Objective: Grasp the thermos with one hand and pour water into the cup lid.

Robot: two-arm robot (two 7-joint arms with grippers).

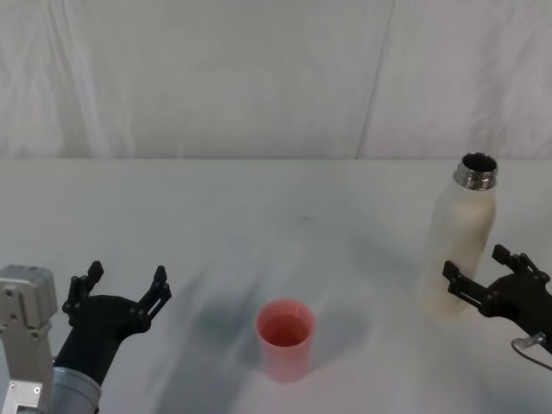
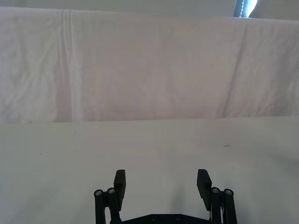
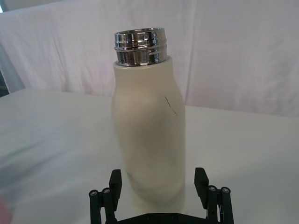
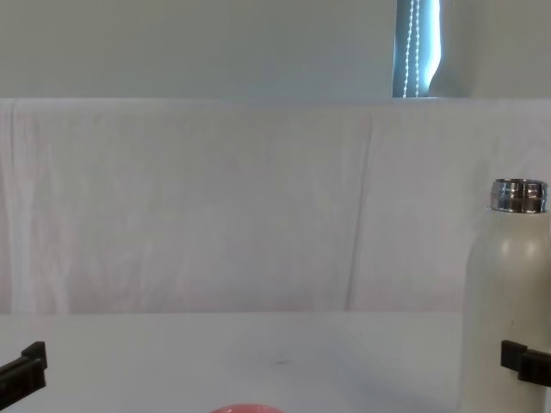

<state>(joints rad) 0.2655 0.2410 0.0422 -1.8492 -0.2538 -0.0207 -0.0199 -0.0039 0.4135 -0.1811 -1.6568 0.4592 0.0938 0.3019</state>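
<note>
The cream-white thermos (image 1: 461, 250) stands upright at the right of the table, its steel neck uncapped. My right gripper (image 1: 474, 263) is open, its fingers either side of the thermos's lower body (image 3: 149, 135), and small gaps show on both sides in the right wrist view, where the right gripper (image 3: 159, 179) frames the bottle. The pink cup lid (image 1: 285, 339) stands upright near the table's front middle, and its rim (image 4: 245, 409) peeks in at the chest view's lower edge. My left gripper (image 1: 127, 274) hovers open at the front left, nothing between its fingers (image 2: 120, 182).
A white cloth covers the table (image 1: 259, 207) and hangs as a backdrop (image 1: 259, 78) behind it. Bare cloth lies between the cup lid and the thermos. A window strip (image 4: 417, 47) shows above the backdrop.
</note>
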